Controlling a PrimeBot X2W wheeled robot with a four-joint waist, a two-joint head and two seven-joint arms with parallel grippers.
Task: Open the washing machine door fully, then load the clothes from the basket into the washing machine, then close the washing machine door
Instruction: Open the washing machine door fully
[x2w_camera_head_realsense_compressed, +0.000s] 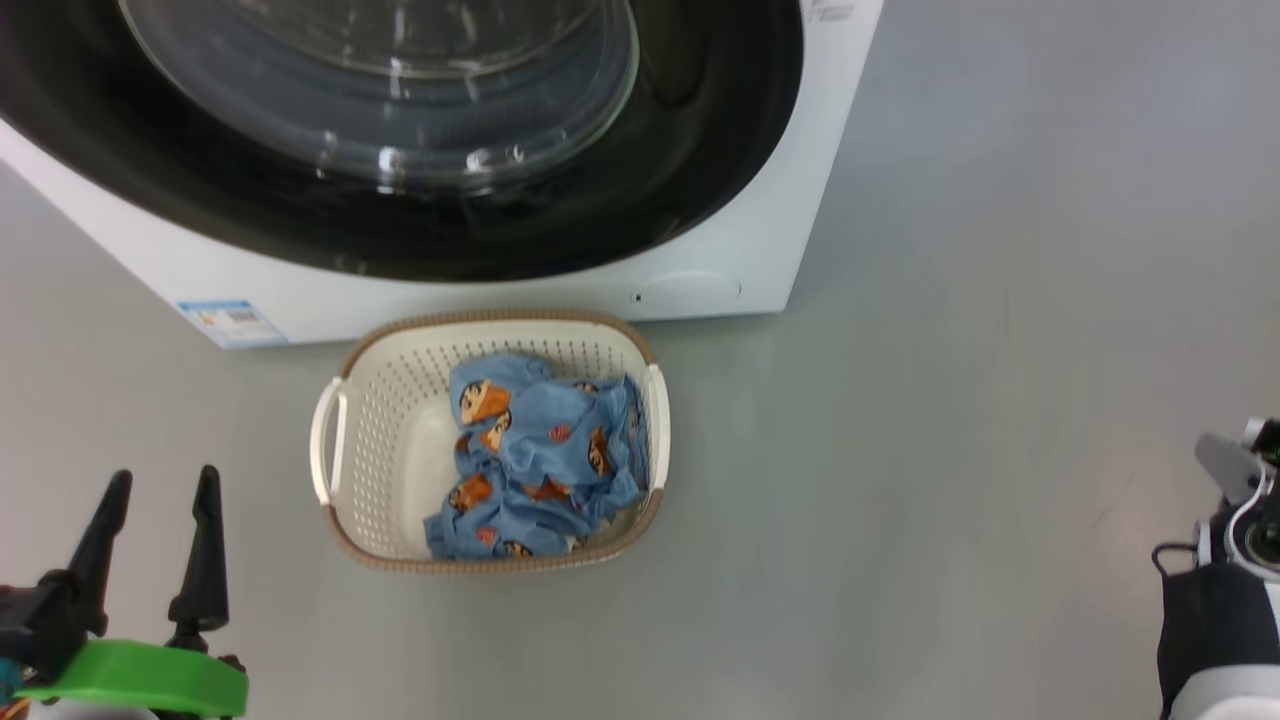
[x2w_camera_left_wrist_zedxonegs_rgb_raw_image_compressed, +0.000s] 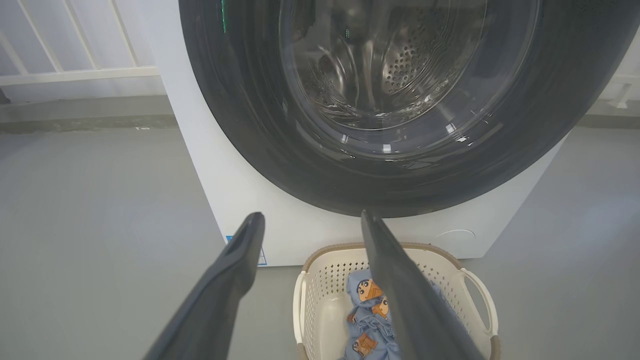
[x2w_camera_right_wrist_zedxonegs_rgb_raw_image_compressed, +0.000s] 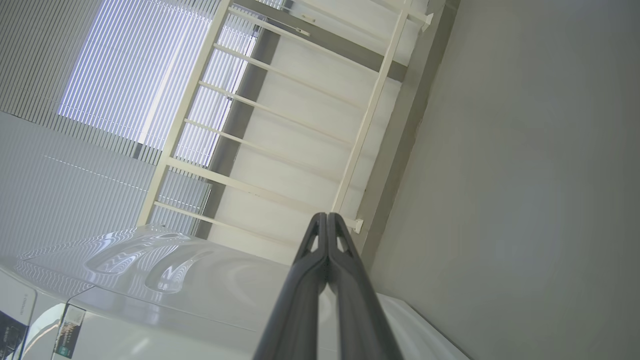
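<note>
The white washing machine (x2w_camera_head_realsense_compressed: 760, 250) fills the top of the head view, its round black-rimmed door (x2w_camera_head_realsense_compressed: 420, 200) shut flat against the front, glass bowl (x2w_camera_left_wrist_zedxonegs_rgb_raw_image_compressed: 400, 75) bulging out. On the floor just before it stands the cream basket (x2w_camera_head_realsense_compressed: 400, 440) holding the light blue printed clothes (x2w_camera_head_realsense_compressed: 540, 460). My left gripper (x2w_camera_head_realsense_compressed: 165, 485) hangs open and empty at the lower left, well left of the basket; in its wrist view the gripper (x2w_camera_left_wrist_zedxonegs_rgb_raw_image_compressed: 312, 217) frames the door's lower rim and the basket (x2w_camera_left_wrist_zedxonegs_rgb_raw_image_compressed: 320, 280). My right gripper (x2w_camera_right_wrist_zedxonegs_rgb_raw_image_compressed: 327, 216) is shut on nothing, pointing past the machine's top (x2w_camera_right_wrist_zedxonegs_rgb_raw_image_compressed: 200, 295).
Grey floor (x2w_camera_head_realsense_compressed: 1000, 400) spreads to the right of the machine and basket. A white railing (x2w_camera_right_wrist_zedxonegs_rgb_raw_image_compressed: 300, 125) and slatted blinds stand behind the machine. Part of my right arm (x2w_camera_head_realsense_compressed: 1230, 560) shows at the right edge of the head view.
</note>
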